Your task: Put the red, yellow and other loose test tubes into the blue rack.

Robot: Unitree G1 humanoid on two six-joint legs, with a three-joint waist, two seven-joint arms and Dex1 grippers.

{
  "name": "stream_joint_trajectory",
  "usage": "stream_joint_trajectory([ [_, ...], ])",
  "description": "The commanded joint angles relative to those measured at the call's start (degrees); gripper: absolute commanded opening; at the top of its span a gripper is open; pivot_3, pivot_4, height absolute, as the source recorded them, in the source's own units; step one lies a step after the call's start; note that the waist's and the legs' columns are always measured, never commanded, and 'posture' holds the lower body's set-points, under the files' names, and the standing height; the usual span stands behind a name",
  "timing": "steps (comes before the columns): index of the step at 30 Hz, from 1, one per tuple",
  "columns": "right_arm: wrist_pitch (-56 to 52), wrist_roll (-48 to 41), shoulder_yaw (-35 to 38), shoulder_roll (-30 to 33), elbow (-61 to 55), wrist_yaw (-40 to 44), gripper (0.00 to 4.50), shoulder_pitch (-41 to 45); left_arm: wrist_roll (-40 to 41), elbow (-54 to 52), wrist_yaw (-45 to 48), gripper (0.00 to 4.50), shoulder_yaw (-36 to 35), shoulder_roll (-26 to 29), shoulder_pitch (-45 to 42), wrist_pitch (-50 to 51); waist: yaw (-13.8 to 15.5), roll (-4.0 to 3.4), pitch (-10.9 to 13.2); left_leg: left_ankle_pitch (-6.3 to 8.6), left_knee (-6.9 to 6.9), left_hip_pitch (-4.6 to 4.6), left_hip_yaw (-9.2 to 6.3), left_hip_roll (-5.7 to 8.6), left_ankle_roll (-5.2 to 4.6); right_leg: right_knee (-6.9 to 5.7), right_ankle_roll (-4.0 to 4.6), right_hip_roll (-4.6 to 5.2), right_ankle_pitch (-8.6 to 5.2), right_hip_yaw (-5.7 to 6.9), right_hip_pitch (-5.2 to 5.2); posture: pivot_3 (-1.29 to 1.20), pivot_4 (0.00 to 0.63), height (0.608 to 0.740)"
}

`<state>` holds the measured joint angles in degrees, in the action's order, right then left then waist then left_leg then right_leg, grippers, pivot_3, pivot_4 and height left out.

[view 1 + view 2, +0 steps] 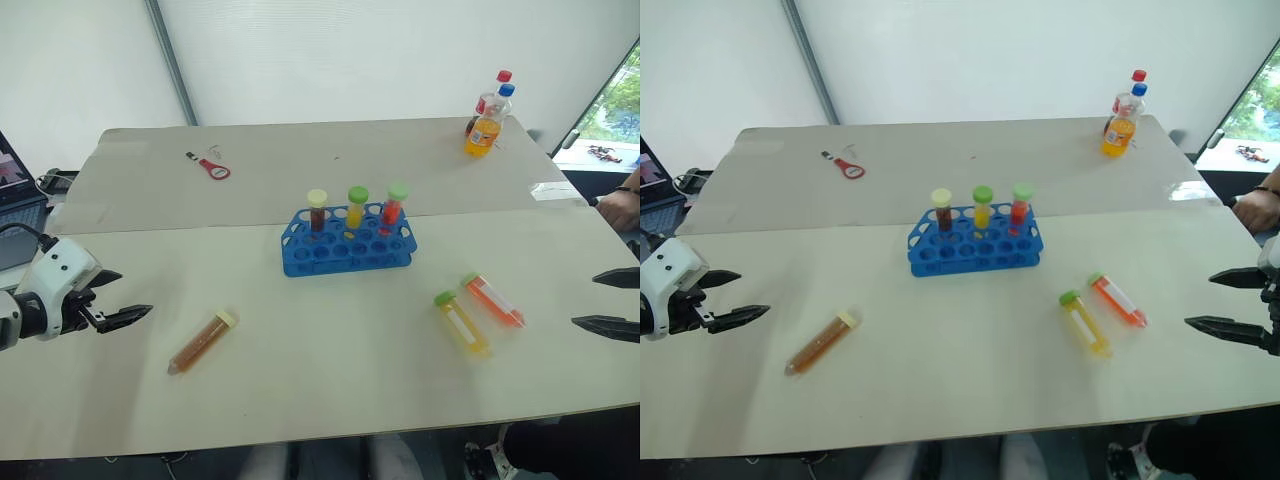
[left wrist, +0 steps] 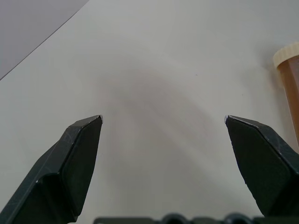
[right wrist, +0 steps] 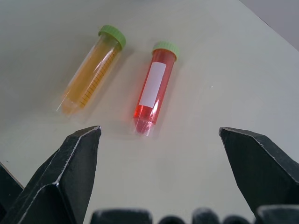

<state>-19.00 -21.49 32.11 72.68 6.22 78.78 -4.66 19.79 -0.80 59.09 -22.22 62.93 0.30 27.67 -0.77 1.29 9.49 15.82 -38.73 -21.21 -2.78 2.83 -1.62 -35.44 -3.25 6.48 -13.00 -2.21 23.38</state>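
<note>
Three loose capped plastic tubes lie flat on the pale table (image 1: 330,400): a red-liquid tube with green cap and white label (image 3: 153,89), a yellow-liquid tube with green cap (image 3: 92,75) just beside it, and a brown-liquid tube with cream cap (image 1: 203,341) well apart, near the left gripper (image 1: 120,298). Likely light, rigid and smooth, they may roll; grasp mid-barrel, across the axis. The bright blue plastic rack (image 1: 347,246), mid-table, holds three upright tubes. Left gripper and right gripper (image 1: 1225,300) hover with jaws spread, empty.
</note>
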Motion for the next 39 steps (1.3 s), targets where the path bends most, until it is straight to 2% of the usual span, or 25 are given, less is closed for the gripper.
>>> stream_joint_trajectory([
  [1, 1.8, 0.19, 0.71, -0.17, 0.96, 0.31, 4.5, 1.2, -0.98, 0.6, -0.09, 4.47, -0.99, 0.96, -0.73, -1.55, 0.0, 0.0, 0.0, 0.0, 0.0, 0.0, 0.0, 0.0, 0.0, 0.0, 0.0, 0.0, 0.0, 0.0, 0.0, 0.0, 0.15, 0.74],
  [9, 4.71, 1.63, -1.27, -0.81, 3.84, -1.4, 4.5, 3.29, -1.22, 1.58, -0.85, 4.47, -1.62, 0.1, -1.32, -1.8, -0.01, 0.0, 0.0, 0.0, 0.0, 0.0, 0.01, 0.0, 0.0, -0.02, 0.0, 0.0, 0.0, -0.01, 0.02, 0.0, 0.15, 0.74],
  [29, 2.72, 0.79, -4.46, -1.56, 3.26, -3.0, 4.5, 8.57, 1.17, -0.23, -0.45, 4.47, -2.31, -1.42, -2.12, -1.19, -0.05, -0.01, 0.0, -0.01, -0.05, -0.25, 0.17, 0.09, 0.02, -0.51, 0.02, 0.08, 0.01, -0.1, 0.59, 0.0, 0.15, 0.74],
  [30, 2.71, 0.82, -4.5, -1.58, 3.22, -2.97, 4.5, 8.67, 1.22, -0.28, -0.49, 4.47, -2.25, -1.46, -2.19, -1.14, -0.22, -0.05, -0.02, -0.03, -0.05, -0.34, 0.05, 0.19, 0.04, -0.55, 0.02, 0.13, 0.0, -0.04, 0.63, 0.0, 0.15, 0.74],
  [36, 2.61, 1.33, -4.69, -1.91, 3.03, -4.02, 4.5, 9.33, 1.08, -0.16, -0.62, 4.47, -1.93, -1.62, -2.63, -1.34, -1.64, -0.17, 0.02, -0.51, -0.1, -0.98, -1.99, 1.32, 0.08, -0.67, -0.05, 1.22, -0.04, 2.12, 0.28, 0.0, 0.15, 0.74],
  [39, 2.87, 1.66, -4.59, -2.11, 2.99, -4.96, 4.5, 9.54, 1.08, -0.17, -0.74, 4.47, -1.74, -1.72, -3.13, -1.56, -1.05, -0.15, 0.02, -0.56, -0.16, -0.93, -1.83, 1.22, 0.15, -0.56, -0.04, 1.19, -0.04, 2.05, 0.42, 0.0, 0.15, 0.74],
])
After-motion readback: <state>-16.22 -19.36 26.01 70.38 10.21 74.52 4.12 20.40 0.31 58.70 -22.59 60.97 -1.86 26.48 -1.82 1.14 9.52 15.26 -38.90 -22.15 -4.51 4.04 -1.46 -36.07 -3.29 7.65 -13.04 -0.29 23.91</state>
